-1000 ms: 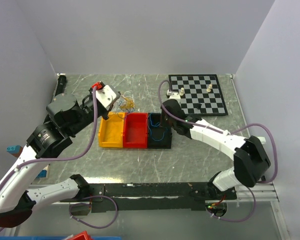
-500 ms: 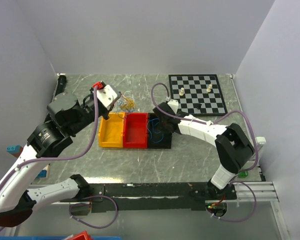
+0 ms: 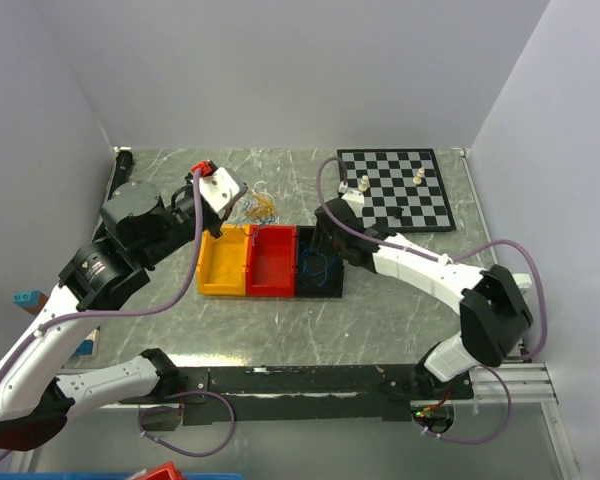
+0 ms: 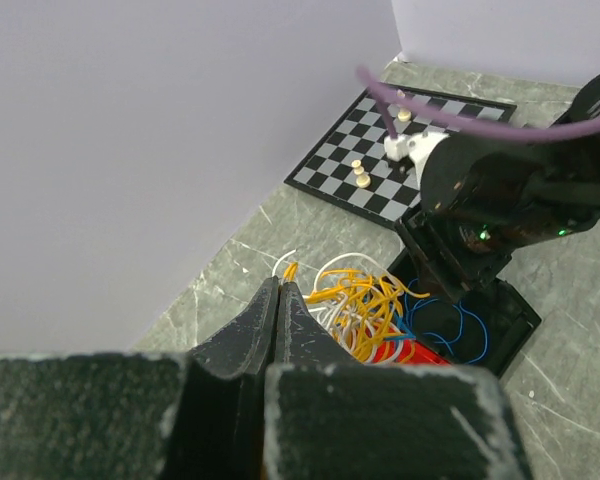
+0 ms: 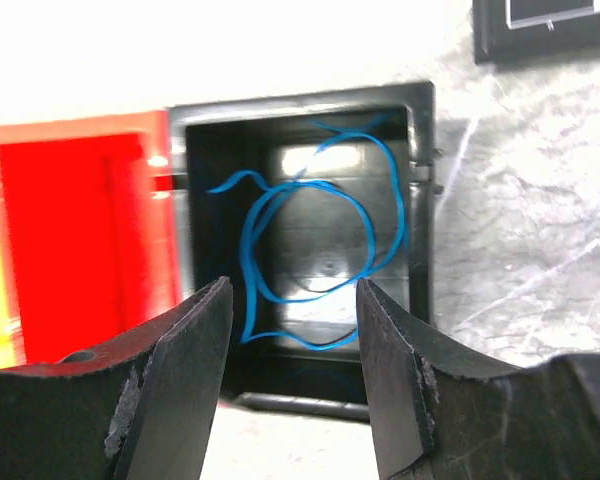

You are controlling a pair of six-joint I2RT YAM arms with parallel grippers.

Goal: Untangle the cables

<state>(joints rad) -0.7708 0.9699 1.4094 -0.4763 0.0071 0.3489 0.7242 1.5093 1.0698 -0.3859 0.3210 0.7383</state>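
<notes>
The left gripper [image 4: 280, 288] hangs over the far left of the table [image 4: 580, 300] with its jaws pressed together. An orange strand shows right at the tip. Just beneath it, the orange and white cables [image 4: 365, 300] hang in a clump from the gripper. The right gripper [image 5: 292, 290] hovers over the black bin [image 5: 420, 200] with its fingers apart. The blue cables [image 5: 372, 235] lie looped inside that bin.
</notes>
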